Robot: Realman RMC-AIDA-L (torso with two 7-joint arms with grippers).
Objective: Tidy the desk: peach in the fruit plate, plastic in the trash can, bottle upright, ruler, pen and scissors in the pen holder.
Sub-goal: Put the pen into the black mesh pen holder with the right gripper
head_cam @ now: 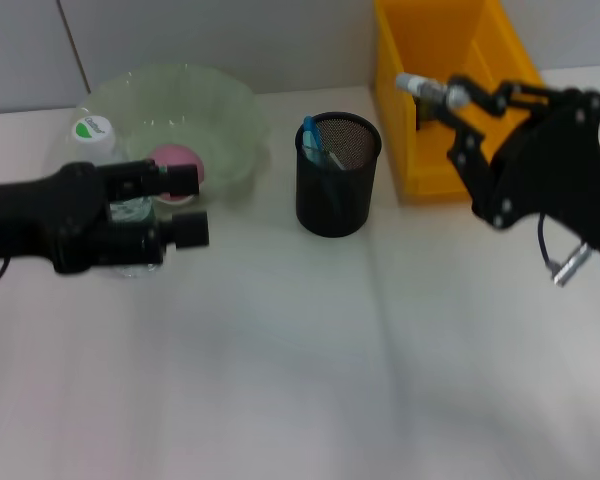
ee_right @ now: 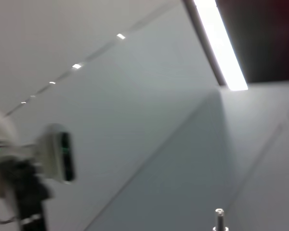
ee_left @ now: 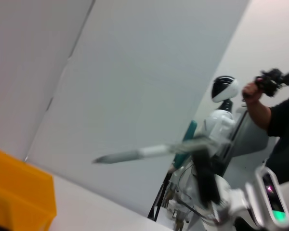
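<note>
The left gripper (head_cam: pixel 185 205) reached in from the left edge, its fingers clamped on the clear bottle (head_cam: pixel 102 150), which stood upright with its white-and-green cap up, just beside the near-left rim of the green fruit plate (head_cam: pixel 235 105). The pink peach (head_cam: pixel 176 160) lay inside that plate, partly hidden behind the gripper. The black mesh pen holder (head_cam: pixel 337 190) stood mid-table, well apart from the plate, with a blue pen (head_cam: pixel 311 140) leaning inside. The right gripper (head_cam: pixel 435 95) hung over the yellow trash can (head_cam: pixel 420 120) at the far right, closed on a pale stick-like object (head_cam: pixel 425 87) poking left over the can's rim. The white table (head_cam: pixel 300 360) stretched wide across the whole near side.
</note>
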